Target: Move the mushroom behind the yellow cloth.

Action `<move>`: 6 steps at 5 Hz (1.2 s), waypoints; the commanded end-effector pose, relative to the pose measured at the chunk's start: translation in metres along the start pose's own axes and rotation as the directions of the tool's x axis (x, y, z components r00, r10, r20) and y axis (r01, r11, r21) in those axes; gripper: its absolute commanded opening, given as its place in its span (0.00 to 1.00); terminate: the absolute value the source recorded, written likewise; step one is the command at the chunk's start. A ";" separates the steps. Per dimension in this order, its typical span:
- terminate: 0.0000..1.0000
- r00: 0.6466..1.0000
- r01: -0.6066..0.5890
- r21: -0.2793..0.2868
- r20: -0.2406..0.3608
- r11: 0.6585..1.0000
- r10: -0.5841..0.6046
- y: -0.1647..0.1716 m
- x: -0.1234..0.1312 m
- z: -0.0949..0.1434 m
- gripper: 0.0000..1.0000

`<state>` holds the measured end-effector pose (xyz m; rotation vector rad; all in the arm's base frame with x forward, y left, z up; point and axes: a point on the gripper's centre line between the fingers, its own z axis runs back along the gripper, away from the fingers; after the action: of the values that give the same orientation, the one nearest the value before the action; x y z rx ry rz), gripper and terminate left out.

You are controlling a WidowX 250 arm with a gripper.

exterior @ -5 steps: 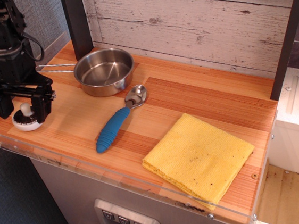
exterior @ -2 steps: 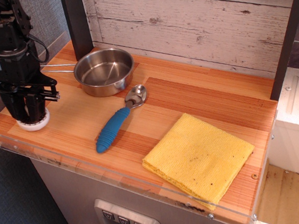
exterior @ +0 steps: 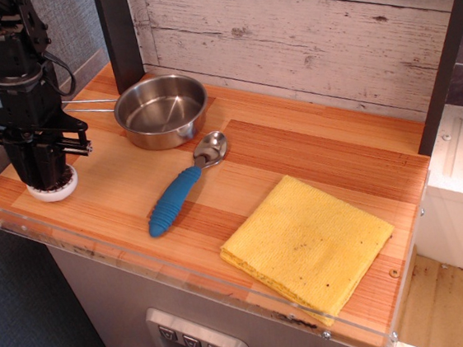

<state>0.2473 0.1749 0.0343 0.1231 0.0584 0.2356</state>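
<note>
The mushroom (exterior: 59, 191) rests cap-down on the wooden counter at the front left corner; only its white rim shows under the gripper. My black gripper (exterior: 44, 172) stands straight above it with its fingers closed together on the stem, which is hidden. The mushroom still touches the counter. The yellow cloth (exterior: 309, 244) lies flat at the front right, far from the gripper.
A steel pan (exterior: 161, 108) with a long handle sits at the back left, just right of the gripper. A spoon with a blue handle (exterior: 176, 197) lies between pan and cloth. A dark post (exterior: 120, 32) stands behind the pan. A plank wall (exterior: 299, 25) backs the counter.
The gripper was open around the mushroom with the stem showing; its fingers have since closed on the stem and stayed there. The mushroom has not moved off the counter.
</note>
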 end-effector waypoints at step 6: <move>0.00 0.867 0.472 -0.108 0.238 0.875 -0.438 -0.267 0.048 0.088 0.00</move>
<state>0.3707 -0.0825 0.0619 -0.0285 -0.0842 -0.2540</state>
